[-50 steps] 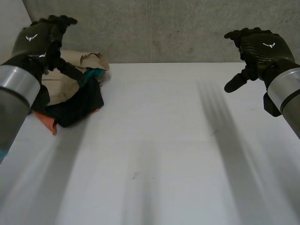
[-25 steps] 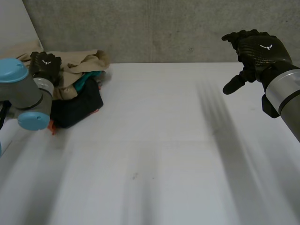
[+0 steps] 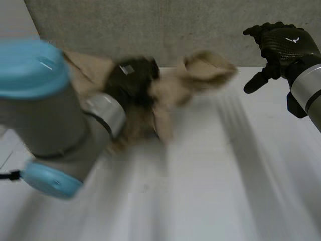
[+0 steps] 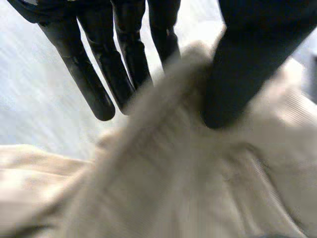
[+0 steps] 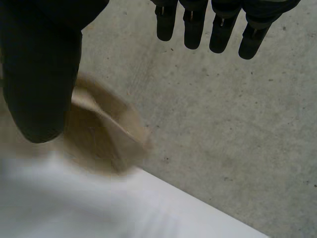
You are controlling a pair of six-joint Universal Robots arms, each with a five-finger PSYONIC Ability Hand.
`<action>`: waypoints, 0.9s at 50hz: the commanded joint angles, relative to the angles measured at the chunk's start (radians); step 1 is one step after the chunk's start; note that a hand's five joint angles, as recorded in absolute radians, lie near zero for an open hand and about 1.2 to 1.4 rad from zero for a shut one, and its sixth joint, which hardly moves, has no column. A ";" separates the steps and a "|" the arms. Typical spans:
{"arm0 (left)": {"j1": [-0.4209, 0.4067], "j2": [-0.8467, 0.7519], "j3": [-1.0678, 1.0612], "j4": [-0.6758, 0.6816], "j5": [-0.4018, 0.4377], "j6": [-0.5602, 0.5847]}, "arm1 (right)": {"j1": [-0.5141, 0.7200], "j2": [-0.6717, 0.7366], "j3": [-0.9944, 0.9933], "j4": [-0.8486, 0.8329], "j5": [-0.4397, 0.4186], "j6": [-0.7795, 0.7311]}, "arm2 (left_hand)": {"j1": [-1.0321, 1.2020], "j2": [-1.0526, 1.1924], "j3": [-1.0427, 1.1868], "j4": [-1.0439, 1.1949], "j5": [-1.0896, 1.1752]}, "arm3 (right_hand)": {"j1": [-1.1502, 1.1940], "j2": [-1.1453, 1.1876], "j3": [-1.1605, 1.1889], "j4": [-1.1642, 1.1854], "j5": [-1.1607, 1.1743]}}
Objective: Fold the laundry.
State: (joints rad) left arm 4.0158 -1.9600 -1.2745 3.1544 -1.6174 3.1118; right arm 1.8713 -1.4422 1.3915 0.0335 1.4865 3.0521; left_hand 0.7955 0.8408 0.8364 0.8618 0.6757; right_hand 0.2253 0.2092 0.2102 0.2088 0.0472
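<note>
Beige cloth [image 3: 200, 70]: one piece, bunched, held up over far side of white table [image 3: 210, 191], one flap spread toward right hand [image 3: 283, 47], rest trailing down around left hand [image 3: 133, 80]; contact of lower folds with tabletop not readable. Tabletop white, plain, smooth. Backdrop a grey concrete wall [image 3: 150, 25], rough and speckled, meeting table's far edge. Count: one cloth, two hands, two arms. Left arm [image 3: 50, 110] reaching across toward table's middle, grey joint and light-blue cap close to head camera; right arm [image 3: 308, 93] in from right side. Left hand closed on cloth: in left wrist view, thumb [image 4: 242, 74] pressed onto a raised ridge of fabric, straight fingers [image 4: 119, 59] on ridge's other side, pinching it. Right hand raised at far right, near cloth's flap, not touching it, holding nothing; fingers [image 5: 223, 29] loosely bent, thumb [image 5: 42, 74] spread out from them, wall and one end of cloth beyond palm.
</note>
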 commanded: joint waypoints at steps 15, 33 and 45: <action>0.075 0.033 0.052 -0.028 -0.027 0.211 | -0.027 0.029 -0.014 0.236 -0.032 -0.260 | -0.597 -0.642 -0.638 -0.663 -0.651 | -0.051 -0.035 -0.036 -0.034 -0.047; 0.270 -0.489 0.317 0.018 0.280 0.708 | 0.245 0.192 0.323 -0.053 -0.014 -0.046 | -0.620 -0.665 -0.661 -0.686 -0.675 | -0.051 -0.035 -0.036 -0.034 -0.047; 0.241 -0.576 0.449 -0.016 0.196 0.746 | 0.286 0.287 0.219 -0.144 0.146 -0.059 | 0.601 0.555 0.560 0.534 0.546 | 1.171 1.187 1.186 1.187 1.175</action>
State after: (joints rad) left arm 4.2788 -2.5541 -0.8551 3.1478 -1.3222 3.8689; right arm 2.1713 -1.1469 1.6925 -0.0986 1.5581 3.0095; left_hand 0.9511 0.8650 0.8385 0.8391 0.6500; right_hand 0.9560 0.9756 0.9559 0.9368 0.7473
